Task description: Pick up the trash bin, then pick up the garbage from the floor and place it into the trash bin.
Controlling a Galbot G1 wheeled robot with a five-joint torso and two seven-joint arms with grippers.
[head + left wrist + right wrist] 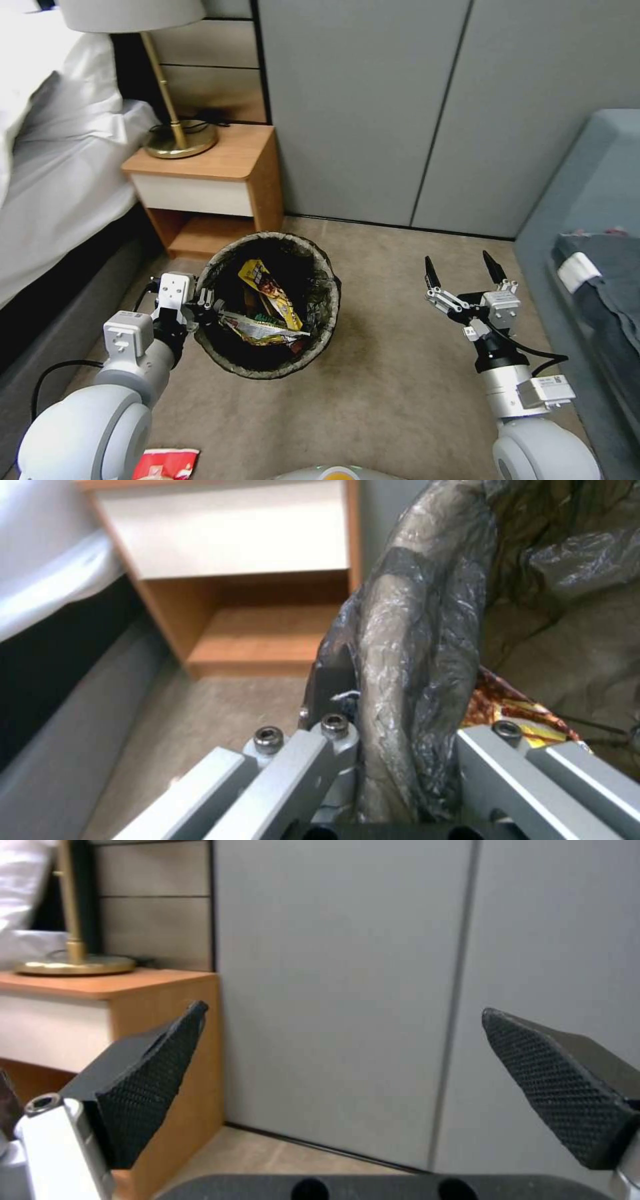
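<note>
Beside the bed (53, 180), on the robot's left, the left arm reaches forward and slightly inward, its wrist angled toward the trash bin (320, 320). The left gripper (208, 308) meets the bin at the near-left part of the rim. Its jaws are clamped on the rim, one finger outside the wall and one inside; the left wrist view shows the bag liner (413, 645) bunched between the two metal fingers (293, 765). The bin appears lifted off the carpet (400, 373), though the head view does not settle this.

Contents of the bin: a yellow snack wrapper (270, 290) lying diagonally across the middle, and a silver-edged packet (257, 328) lying flat across the lower part, touching the wrapper. The bin sits just in front of the nightstand (213, 180), which carries a brass lamp (175, 113).

The right arm extends forward on the robot's right, well apart from the bin, forearm roughly vertical in the head view. The right gripper (465, 268) points toward the grey wall panels (413, 100). Its jaws stand wide apart with nothing between them; the textured black pads (150, 1080) face each other across open space.

A red-and-white package (167, 463) lies on the carpet close to the robot's base, beneath the left arm.
</note>
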